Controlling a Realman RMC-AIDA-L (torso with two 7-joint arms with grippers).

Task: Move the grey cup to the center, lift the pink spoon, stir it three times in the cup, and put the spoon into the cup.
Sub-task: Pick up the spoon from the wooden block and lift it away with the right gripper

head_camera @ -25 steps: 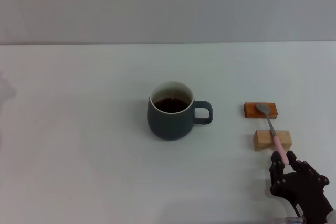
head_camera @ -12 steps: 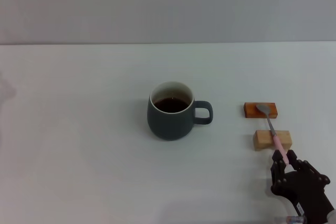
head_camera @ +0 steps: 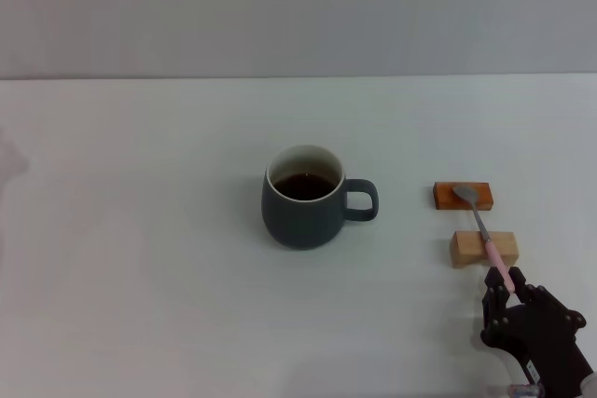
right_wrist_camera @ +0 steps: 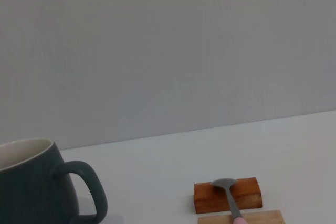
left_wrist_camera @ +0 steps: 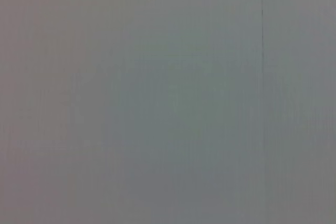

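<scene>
White bench (head_camera: 140, 277) fills the lower two thirds of the head view, with a plain pale grey wall behind it across the top.

At the middle of the frame stands the grey cup (head_camera: 302, 197), upright, dark liquid showing inside its white rim, its loop handle pointing toward the right of the frame. In the right wrist view the same cup (right_wrist_camera: 37, 187) sits at the lower left edge with its handle toward the blocks.

At the lower right corner of the head view is the right end effector (head_camera: 508, 297), dark and low over the bench, its fingers standing on either side of the pink tip of the spoon handle; whether they press on it cannot be told.

Right of the cup, well apart from it, lie an orange-brown block (head_camera: 463, 196) and, just below it in the frame, a light wooden block (head_camera: 484, 248).

Across both lies the pink spoon (head_camera: 485, 230): its long axis runs from upper left to lower right, the grey bowl resting on the orange-brown block, the neck crossing the wooden block, the pink handle pointing down-right toward the end effector.

The left wrist view shows only a blank grey surface.
</scene>
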